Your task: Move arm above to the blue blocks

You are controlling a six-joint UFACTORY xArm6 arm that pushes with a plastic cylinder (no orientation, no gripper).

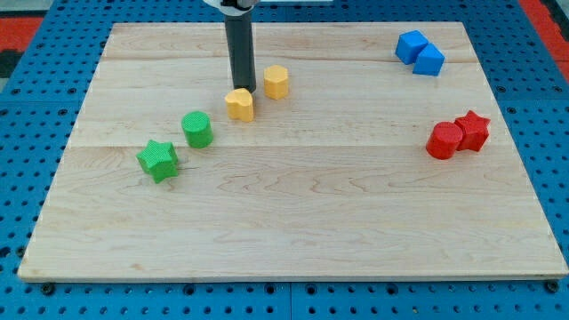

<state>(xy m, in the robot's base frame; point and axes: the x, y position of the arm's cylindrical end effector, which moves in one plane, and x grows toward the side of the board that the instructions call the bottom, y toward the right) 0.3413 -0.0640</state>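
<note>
**Rod tip among the yellow blocks, blue blocks far off at the view's top right**

Nearest the view's bottom, the wooden tabletop (293,222) lies bare across its lower half, resting on a blue perforated base (27,107). No container of any kind stands on it; every block sits loose on the wood.

Going up, a green star block (158,161) comes first at the view's left, with a green cylinder block (197,129) just beside it, up and to the right. On the view's right, at about the same depth, a red cylinder block (443,140) touches a red star block (472,130).

Further up, left of centre, a yellow block (240,104) of heart-shaped outline sits with my tip (241,90) right behind it, apparently touching its far edge. A yellow hexagonal block (276,82) stands just to the right of the dark rod, close but apart.

Farthest, at the view's top right corner of the tabletop, two blue blocks touch each other: one blue cube block (411,46) and a blue triangular block (429,60). They lie well apart from my tip.

There is no pincer on this arm, only the rod.
</note>
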